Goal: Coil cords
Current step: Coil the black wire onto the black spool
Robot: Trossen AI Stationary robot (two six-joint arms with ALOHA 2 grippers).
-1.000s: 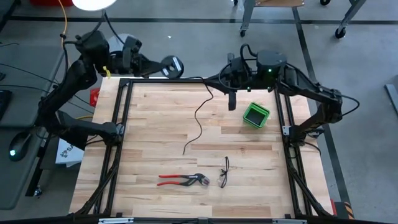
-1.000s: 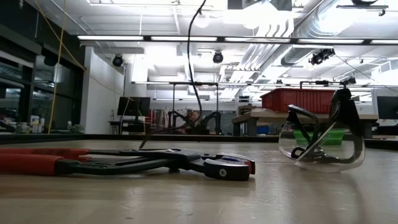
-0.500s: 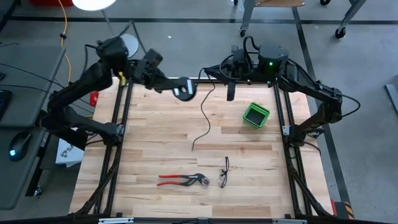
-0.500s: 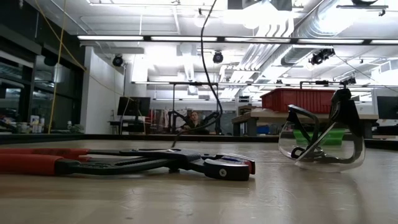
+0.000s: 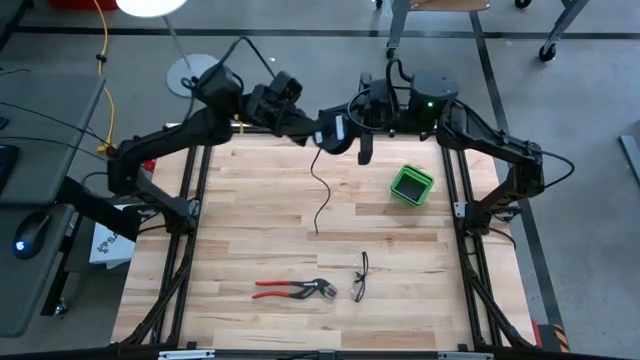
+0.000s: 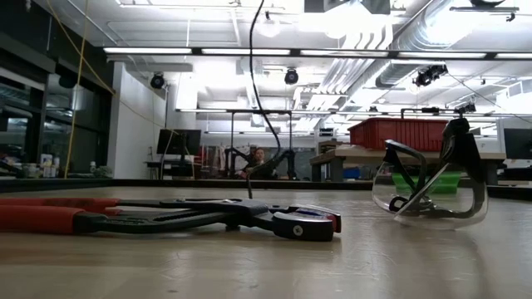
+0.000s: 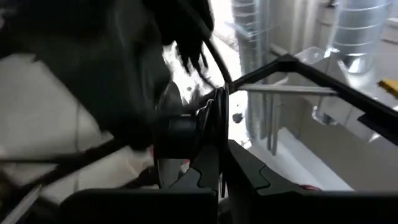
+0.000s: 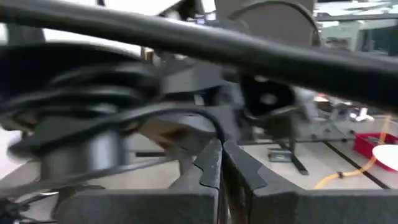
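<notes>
Surface: pale wooden plank counter point(image 5: 250, 215) inside a black frame, grey floor around it.
Reel: small round black disc-shaped reel point(image 5: 333, 131) is held edge-on at upper centre of the high view, clamped in the closed fingers of the left gripper point(image 5: 322, 131).
Cord: thin black cord point(image 5: 319, 190) hangs from the reel, long axis toward mid-frame, loose end on the counter.
Right gripper: right gripper point(image 5: 364, 152), fingers shut on the cord, is just right of the reel.
Views: the low view shows the cord dangling vertically; the left wrist view shows the grip on the reel's rim.

cord point(image 6: 253, 91) cut off above, reel point(image 8: 81, 149) blurred, pliers point(image 6: 166, 218) cropped
</notes>
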